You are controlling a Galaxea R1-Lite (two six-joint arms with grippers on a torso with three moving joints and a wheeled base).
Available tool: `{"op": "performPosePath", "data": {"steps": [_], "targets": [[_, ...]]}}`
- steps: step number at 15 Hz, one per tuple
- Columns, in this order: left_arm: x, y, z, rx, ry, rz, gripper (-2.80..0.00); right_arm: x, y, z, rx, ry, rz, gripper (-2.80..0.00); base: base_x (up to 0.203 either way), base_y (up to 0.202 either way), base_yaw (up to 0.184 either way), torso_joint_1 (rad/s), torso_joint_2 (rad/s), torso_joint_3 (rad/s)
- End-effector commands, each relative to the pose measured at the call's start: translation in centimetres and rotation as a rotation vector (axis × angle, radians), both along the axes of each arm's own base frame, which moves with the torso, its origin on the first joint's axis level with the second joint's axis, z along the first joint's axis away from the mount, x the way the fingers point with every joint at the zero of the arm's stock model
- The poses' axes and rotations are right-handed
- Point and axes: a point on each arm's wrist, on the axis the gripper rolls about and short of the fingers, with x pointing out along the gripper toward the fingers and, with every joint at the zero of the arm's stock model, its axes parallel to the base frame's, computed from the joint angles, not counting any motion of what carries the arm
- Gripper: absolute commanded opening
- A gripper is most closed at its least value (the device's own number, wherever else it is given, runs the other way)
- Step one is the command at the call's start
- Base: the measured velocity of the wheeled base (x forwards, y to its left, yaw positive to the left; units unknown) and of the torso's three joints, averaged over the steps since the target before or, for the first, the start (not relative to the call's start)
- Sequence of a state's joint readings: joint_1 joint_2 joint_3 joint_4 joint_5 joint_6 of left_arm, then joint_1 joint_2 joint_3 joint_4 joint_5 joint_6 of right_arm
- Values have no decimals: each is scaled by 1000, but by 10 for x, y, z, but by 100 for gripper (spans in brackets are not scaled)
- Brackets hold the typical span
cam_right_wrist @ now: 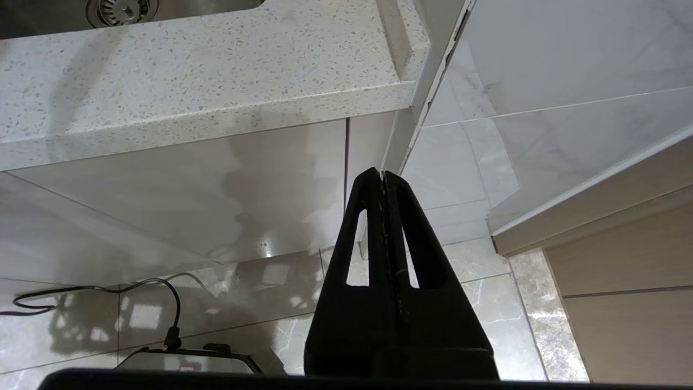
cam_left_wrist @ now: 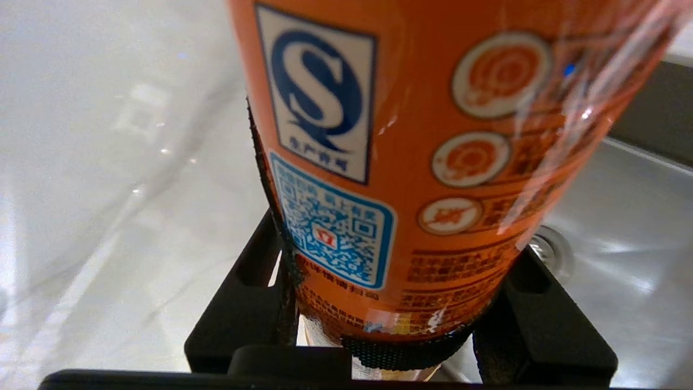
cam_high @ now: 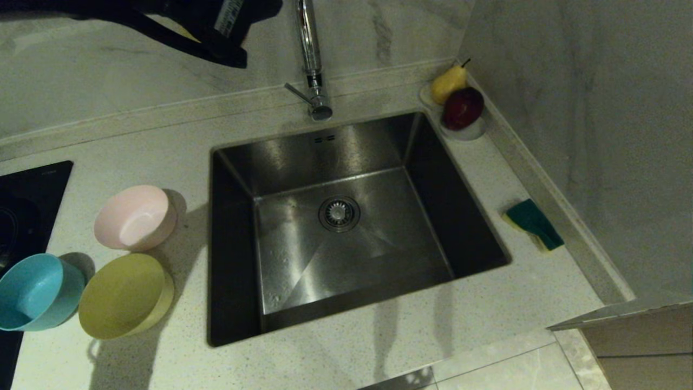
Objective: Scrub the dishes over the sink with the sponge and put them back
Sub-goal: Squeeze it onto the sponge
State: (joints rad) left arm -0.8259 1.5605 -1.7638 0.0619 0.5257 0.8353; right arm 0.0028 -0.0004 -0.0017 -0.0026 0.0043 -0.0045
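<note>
The three bowls sit in a cluster at the left of the head view: the pink bowl (cam_high: 135, 216) nearest the sink (cam_high: 233, 244), the yellow bowl (cam_high: 125, 295) below it, the blue bowl (cam_high: 37, 291) at the frame's lower left edge. The sponge (cam_high: 533, 223) lies green side up on the desk (cam_high: 379, 336) at the right of the basin, well apart from the bowls. None of these is touched.

The left claw (cam_left_wrist: 398, 303) is clenched on an orange bottle (cam_left_wrist: 422, 162), high in the upper left of the head view, so scrubbing appears not yet begun. The next move probably calls for dealing with the bottle first, dosing or setting it down.

The bottle's label bears a blue "S" mark over small Chinese characters, a QR code and round icons; the finer print is unreadable.

The right claw (cam_right_wrist: 383, 176) is pressed together, empty, parked beyond the desk edge.
</note>
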Motion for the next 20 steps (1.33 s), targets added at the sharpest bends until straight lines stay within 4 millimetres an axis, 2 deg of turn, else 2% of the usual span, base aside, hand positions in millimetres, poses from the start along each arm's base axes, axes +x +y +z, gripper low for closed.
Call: {"op": "performPosePath", "data": {"steps": [1,9,14,16,20], "targets": [[2,-30,-17,52,45,-28,-280,0,0,0,-1,0,1,-280,0,0,0,0,0,0],[-10,-72,-41,119,94,-66,-280,0,0,0,0,0,1,-280,0,0,0,0,0,0],[-15,-117,-73,208,141,-63,-280,0,0,0,0,0,1,-280,0,0,0,0,0,0],[-15,-128,-80,224,148,-57,-280,0,0,0,0,0,1,-280,0,0,0,0,0,0],[-12,-169,-116,267,165,-87,-280,0,0,0,0,0,1,-280,0,0,0,0,0,0]]}}
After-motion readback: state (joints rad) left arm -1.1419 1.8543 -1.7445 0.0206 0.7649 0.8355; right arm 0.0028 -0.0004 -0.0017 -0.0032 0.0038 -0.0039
